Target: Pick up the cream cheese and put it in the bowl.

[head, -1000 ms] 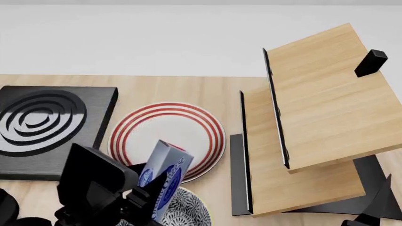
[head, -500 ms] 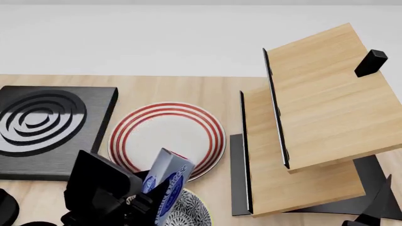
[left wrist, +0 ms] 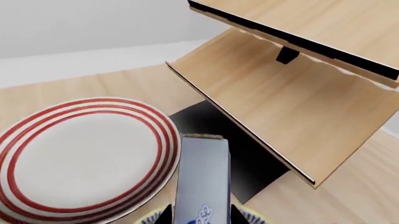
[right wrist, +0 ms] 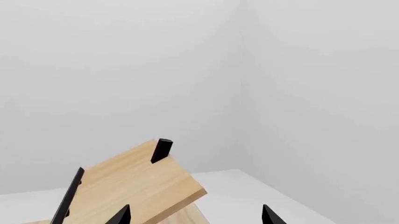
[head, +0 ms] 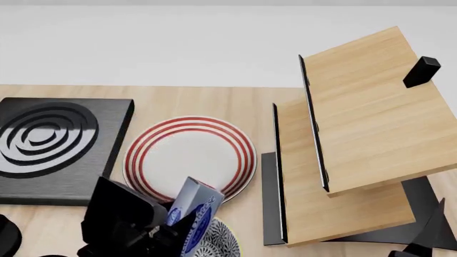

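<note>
The wooden rack point(head: 357, 134) stands tall right of the plate point(head: 189, 155), blocking passage there. Left of the plate sits a low black slab point(head: 57, 144). Beyond the plate the bench point(head: 214, 99) lies bare, and above the plate the way is free.

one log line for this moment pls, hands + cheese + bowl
left hand: shut on cream cheese, tilted over bowl | cheese: not released | right hand: open, idle | plate: bare
</note>
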Controlling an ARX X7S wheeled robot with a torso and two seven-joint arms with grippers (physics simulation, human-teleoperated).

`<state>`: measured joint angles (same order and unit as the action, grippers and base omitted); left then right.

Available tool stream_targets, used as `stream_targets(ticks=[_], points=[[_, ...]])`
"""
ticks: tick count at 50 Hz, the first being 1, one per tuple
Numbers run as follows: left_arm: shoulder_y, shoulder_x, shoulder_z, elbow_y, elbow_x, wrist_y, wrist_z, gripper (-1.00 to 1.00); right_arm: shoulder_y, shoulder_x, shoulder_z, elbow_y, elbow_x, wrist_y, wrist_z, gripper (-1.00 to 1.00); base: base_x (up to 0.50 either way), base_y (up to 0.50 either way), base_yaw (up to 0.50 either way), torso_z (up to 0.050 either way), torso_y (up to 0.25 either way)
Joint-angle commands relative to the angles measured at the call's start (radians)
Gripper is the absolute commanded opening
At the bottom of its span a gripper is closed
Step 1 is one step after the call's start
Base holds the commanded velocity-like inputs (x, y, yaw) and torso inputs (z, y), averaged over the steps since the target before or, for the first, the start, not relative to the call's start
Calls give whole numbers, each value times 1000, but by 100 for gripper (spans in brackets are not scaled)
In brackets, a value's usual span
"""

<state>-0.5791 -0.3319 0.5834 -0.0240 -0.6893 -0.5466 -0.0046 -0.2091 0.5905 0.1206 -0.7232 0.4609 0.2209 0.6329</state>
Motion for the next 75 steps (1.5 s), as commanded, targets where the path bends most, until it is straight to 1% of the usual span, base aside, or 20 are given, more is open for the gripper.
stream_targets(ticks=[1, 22, 47, 49, 50, 51, 52, 53, 54, 55, 56, 57, 59, 75], points=[[-5, 10, 0, -34, -7, 26, 9, -100, 0, 1, -2, 1, -1, -2, 0, 100, 0, 0, 0, 0, 0], [-1, 22, 18, -106, 27, 80, 32, -100, 2, 3, -6, 1, -4, 1, 2, 100, 0, 0, 0, 0, 0], [-15, 55, 40, -211, 51, 132, 76, -100, 5, 4, -8, 6, 2, -1, -1, 100, 0, 0, 0, 0, 1], [-16, 61, 40, -226, 52, 141, 81, -100, 6, 4, -8, 7, 3, 0, 0, 100, 0, 0, 0, 0, 0], [3, 82, 46, -309, 84, 227, 113, -100, 7, 4, -9, 7, 2, 1, 0, 100, 0, 0, 0, 0, 0], [-4, 77, 47, -289, 78, 204, 105, -100, 8, 5, -10, 7, 2, 2, 0, 100, 0, 0, 0, 0, 0], [2, 84, 49, -315, 85, 229, 118, -100, 8, 5, -10, 7, 3, 2, 0, 100, 0, 0, 0, 0, 0], [-10, 71, 45, -264, 63, 177, 98, -100, 8, 5, -10, 7, 3, 2, 0, 100, 0, 0, 0, 0, 0], [-14, 65, 44, -244, 56, 156, 89, -100, 8, 5, -10, 8, 4, 3, 0, 100, 0, 0, 0, 0, 0], [-1, 81, 52, -306, 80, 216, 115, -100, 8, 5, -10, 7, 3, 3, 0, 100, 0, 0, 0, 0, 0], [-12, 71, 47, -265, 62, 173, 97, -100, 8, 5, -10, 7, 3, 2, 0, 100, 0, 0, 0, 0, 0], [0, 85, 53, -324, 84, 229, 121, -100, 7, 5, -10, 7, 2, 1, 0, 100, 0, 0, 0, 0, 0], [-14, 69, 44, -260, 53, 166, 95, -100, 6, 5, -9, 7, 3, -1, 0, 100, 0, 0, 0, 0, 0], [-7, 80, 56, -298, 59, 189, 113, -100, 4, 5, -8, 9, 1, -6, -1, 100, 0, 0, 0, 0, 0]])
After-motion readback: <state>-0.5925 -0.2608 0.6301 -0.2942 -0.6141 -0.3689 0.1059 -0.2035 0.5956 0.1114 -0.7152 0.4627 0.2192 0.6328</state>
